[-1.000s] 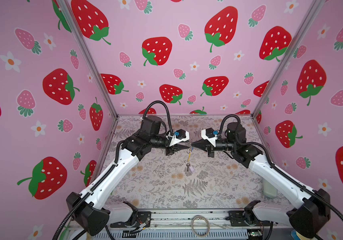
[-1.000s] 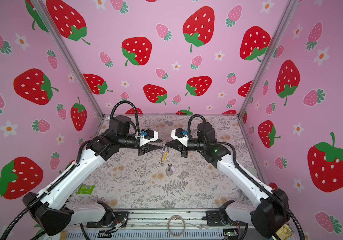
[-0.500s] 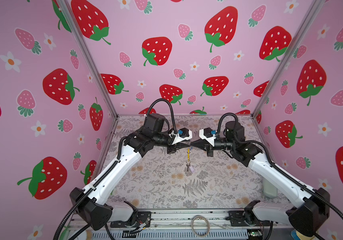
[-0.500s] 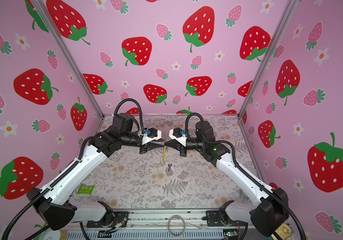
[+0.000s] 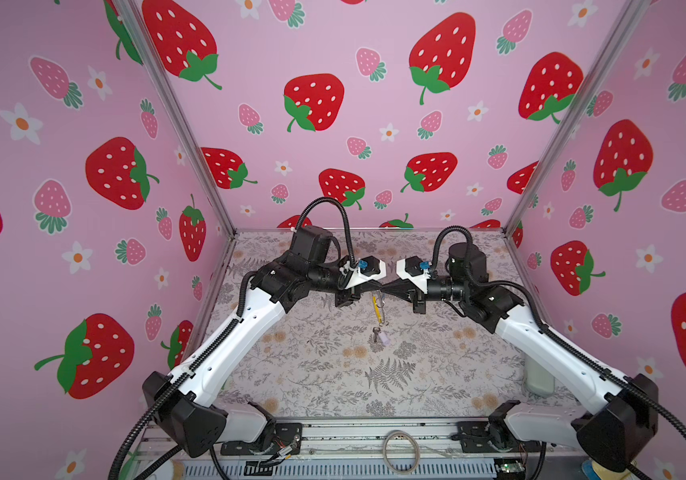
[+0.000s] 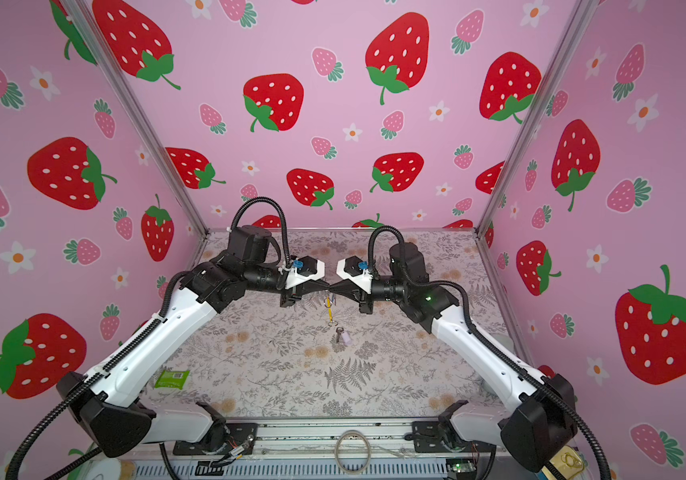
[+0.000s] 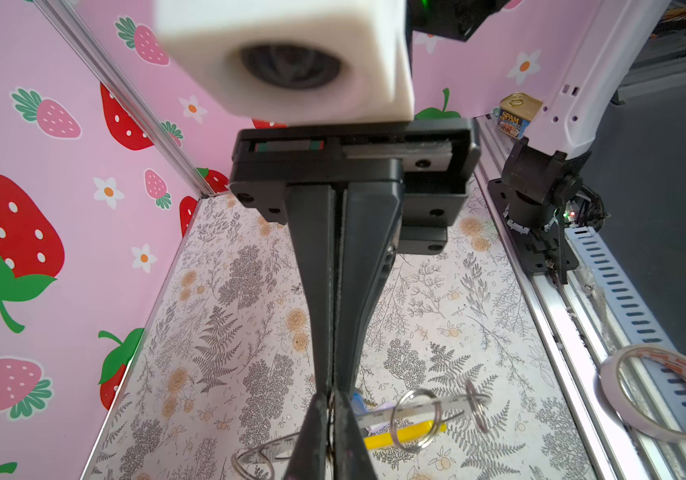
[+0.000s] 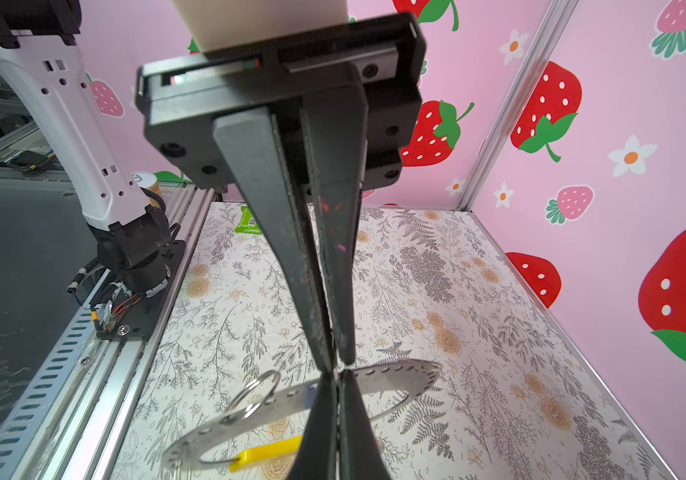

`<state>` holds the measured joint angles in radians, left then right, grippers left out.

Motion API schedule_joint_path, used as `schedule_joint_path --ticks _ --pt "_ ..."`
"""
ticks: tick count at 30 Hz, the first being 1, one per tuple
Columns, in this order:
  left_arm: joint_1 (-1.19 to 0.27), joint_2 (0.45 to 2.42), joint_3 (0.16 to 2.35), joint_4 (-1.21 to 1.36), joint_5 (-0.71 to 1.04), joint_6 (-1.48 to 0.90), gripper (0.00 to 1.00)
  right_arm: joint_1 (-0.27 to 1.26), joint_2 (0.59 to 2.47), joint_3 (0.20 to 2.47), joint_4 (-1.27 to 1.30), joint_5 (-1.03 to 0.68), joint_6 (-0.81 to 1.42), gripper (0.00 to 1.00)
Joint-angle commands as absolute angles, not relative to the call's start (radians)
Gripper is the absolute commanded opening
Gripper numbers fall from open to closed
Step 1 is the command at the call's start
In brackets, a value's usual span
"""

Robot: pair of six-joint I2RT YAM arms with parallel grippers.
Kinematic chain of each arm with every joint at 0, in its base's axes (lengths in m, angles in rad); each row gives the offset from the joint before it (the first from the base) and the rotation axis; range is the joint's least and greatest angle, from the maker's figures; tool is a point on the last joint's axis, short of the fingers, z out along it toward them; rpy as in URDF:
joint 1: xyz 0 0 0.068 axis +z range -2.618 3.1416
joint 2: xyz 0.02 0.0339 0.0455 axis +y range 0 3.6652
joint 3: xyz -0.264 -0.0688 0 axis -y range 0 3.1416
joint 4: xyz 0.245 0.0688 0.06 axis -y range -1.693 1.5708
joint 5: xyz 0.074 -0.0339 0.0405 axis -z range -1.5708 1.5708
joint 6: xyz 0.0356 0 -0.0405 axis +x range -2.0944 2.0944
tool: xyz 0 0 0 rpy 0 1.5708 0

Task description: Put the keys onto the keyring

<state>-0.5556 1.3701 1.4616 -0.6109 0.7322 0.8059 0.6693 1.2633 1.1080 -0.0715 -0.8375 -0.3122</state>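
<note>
We see two robot arms meeting tip to tip in the middle, up over the table (image 5: pixel 333 374). The right gripper (image 8: pixel 335 388) has its fingers (image 7: pixel 312 270) pressed tight together. They pinch the thin grey band of the keyring (image 8: pixel 408 370) right at their tips. The left gripper (image 7: pixel 330 409) has its fingers (image 8: pixel 266 208) pressed together too, with no gap that we can see. Their tips come right up to the right fingertips, at the same spot on the ring (we cannot tell if they pinch the ring as well or only press on it). The ring is off the table and hangs down from the fingertips. A part of the band sticks out on each side of the fingers. A yellow piece (image 8: pixel 266 454) sits on the ring below the fingertips, and a small metal loop (image 8: pixel 255 392) hangs on the band just beside them. A bit of blue (image 7: pixel 358 405) peeks out just beside the left fingertips, but it is too hidden for us to say what it is. One key (image 5: pixel 382 336) with a pale purple tag lies flat on the table, under the hanging ring and well apart from all the fingers
</note>
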Motion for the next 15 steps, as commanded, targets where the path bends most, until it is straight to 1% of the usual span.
schedule_joint_path --ticks 1,2,5,7,10,15 --pt "-0.56 1.366 1.505 -0.636 0.747 0.832 0.01 0.675 1.252 1.14 -0.056 -0.84 -0.327 0.01" --pt "-0.559 1.367 1.503 -0.635 0.75 0.831 0.0 0.675 1.251 1.14 -0.053 -0.836 -0.328 0.01" --pt "-0.559 1.364 1.495 -0.615 0.771 0.816 0.0 0.675 1.243 1.129 -0.032 -0.82 -0.321 0.03" --pt "-0.559 1.357 1.481 -0.584 0.784 0.797 0.0 0.675 1.238 1.121 -0.024 -0.816 -0.316 0.06" --pt "-0.556 1.337 1.443 -0.502 0.803 0.748 0.0 0.673 1.225 1.101 -0.022 -0.783 -0.315 0.25" --pt "-0.544 1.307 1.392 -0.378 0.843 0.674 0.0 0.658 1.181 1.042 0.025 -0.772 -0.298 0.27"
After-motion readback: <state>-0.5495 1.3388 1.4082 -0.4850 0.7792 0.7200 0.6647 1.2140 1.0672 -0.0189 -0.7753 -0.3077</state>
